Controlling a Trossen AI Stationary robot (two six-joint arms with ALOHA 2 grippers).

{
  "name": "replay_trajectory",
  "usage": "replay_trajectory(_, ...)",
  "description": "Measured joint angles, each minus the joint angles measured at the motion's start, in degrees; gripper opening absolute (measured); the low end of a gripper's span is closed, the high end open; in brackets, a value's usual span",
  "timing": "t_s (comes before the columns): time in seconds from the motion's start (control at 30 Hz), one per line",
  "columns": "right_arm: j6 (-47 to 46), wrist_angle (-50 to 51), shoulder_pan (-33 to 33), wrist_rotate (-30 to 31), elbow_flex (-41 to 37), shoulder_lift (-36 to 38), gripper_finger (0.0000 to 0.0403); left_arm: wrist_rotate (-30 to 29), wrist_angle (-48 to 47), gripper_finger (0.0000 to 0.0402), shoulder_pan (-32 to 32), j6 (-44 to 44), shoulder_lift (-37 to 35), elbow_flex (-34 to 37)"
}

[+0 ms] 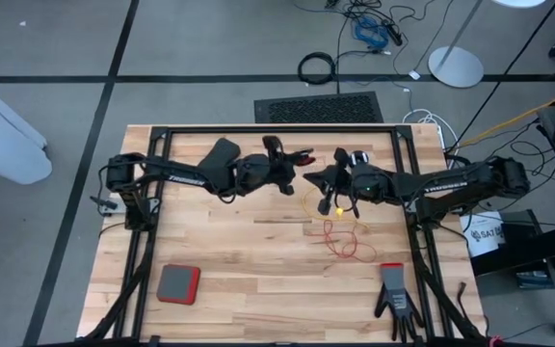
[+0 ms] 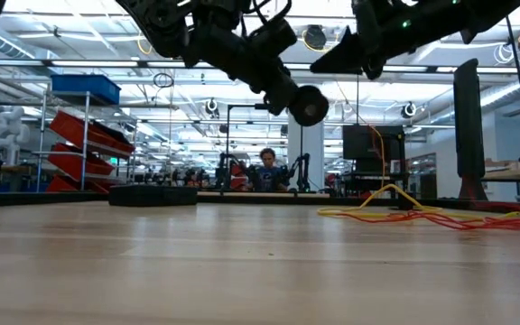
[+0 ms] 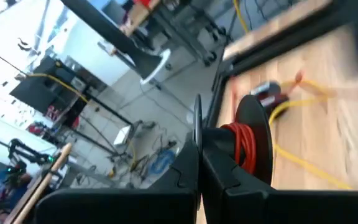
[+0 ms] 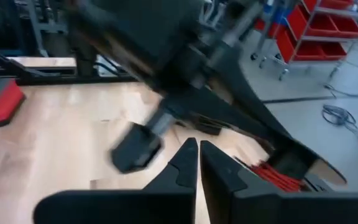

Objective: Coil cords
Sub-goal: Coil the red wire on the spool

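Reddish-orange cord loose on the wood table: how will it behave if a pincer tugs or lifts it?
The thin reddish-orange cord lies in loose irregular loops, so it is probably floppy and would drape. It looks light, likely dragging rather than resisting. The thin yellow cord lies close by, so they may snag.

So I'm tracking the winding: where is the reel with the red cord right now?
The reel is off the table, held in the left gripper near the back middle, facing the right gripper.

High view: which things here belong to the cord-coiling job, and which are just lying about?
Job: reddish-orange cord, yellow cord, reel in the left gripper, right gripper beside it.
Lying about: red pad, black glove, cable ring on the floor.
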State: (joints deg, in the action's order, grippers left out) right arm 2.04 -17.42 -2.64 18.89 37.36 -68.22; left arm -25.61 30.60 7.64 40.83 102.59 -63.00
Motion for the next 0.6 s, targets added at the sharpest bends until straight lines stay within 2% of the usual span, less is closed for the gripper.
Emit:
replay_trajectory(0.3,0.46,-1.02,0.33,0.32,-0.04,-3.05,0.0026,0.07,8.33,0.0,0.29,-1.11,1.16,-0.07)
replay_trajectory(0.6,-3.1,11.21,0.5,2.18,-0.42,-2.71,0.0028,0.08,6.15,0.0,0.89,-1.1,0.92,-0.07)
